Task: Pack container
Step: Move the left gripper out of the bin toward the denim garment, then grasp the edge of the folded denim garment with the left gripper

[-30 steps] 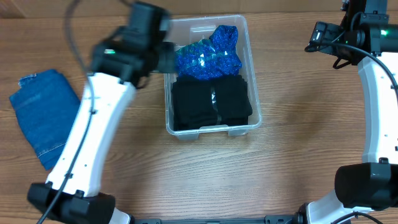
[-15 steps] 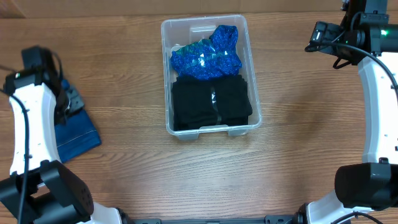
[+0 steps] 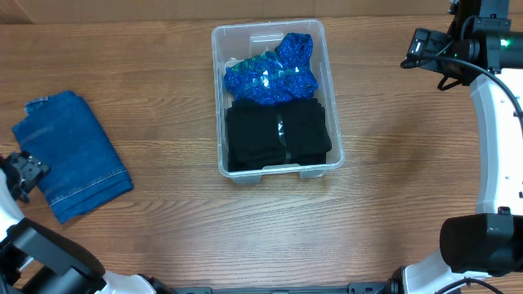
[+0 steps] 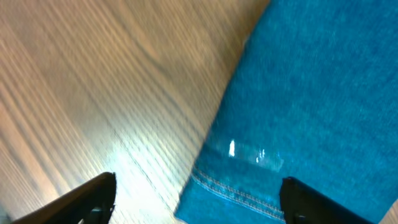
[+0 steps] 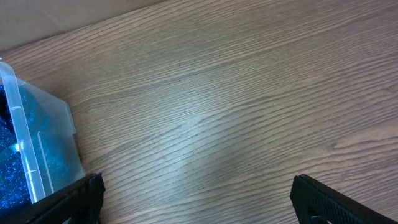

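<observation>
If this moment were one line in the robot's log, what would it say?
container: holds black garments, shiny blue garment | folded denim: on table, left of container | left gripper: open over denim edge | right gripper: open, empty

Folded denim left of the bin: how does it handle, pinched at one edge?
Folded denim likely floppy: it lies flat in layers, so a one-edge pinch may unfold it. Stitched hem suggests thick, fairly heavy cloth. Pushed, it should bunch, not roll.

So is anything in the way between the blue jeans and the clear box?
No. Only bare table lies between the jeans and the box. The left gripper hangs open over the jeans' edge, nothing between them.
</observation>
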Controlling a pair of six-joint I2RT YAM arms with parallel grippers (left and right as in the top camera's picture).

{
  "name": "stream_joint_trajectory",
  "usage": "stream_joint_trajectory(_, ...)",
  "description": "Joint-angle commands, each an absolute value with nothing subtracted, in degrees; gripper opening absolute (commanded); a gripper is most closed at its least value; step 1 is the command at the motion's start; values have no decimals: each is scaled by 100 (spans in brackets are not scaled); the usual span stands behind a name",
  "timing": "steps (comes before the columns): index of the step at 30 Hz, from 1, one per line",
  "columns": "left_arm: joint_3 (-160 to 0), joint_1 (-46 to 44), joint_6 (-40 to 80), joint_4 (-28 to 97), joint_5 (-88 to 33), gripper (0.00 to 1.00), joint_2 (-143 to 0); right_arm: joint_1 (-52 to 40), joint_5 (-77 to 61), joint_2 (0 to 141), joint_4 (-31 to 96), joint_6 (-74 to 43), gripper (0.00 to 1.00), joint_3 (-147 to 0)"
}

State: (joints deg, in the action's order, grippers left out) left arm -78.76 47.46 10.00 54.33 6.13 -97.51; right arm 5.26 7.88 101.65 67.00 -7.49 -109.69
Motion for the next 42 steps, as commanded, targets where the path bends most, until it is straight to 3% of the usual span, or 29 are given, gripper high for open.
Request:
stream_joint_trajectory(1, -7848, 5004, 119, 5199, -172, 98, -9786, 539, 808, 10132, 6678, -768, 100, -10978)
stream_joint_trajectory(17, -7848, 5153, -93, 4287, -1297, 100, -11290, 539, 810, 10132, 6676, -768, 100, -10978)
stream_joint_trajectory(26, -7850, 5260, -93, 3715, -2058, 100, -11408, 539, 808, 10132, 6678, -768, 100, -10978)
stream_joint_trajectory(42, -7848, 5260, -432, 3671, -2154, 100, -11821, 539, 808, 10132, 6678, -768, 100, -10978)
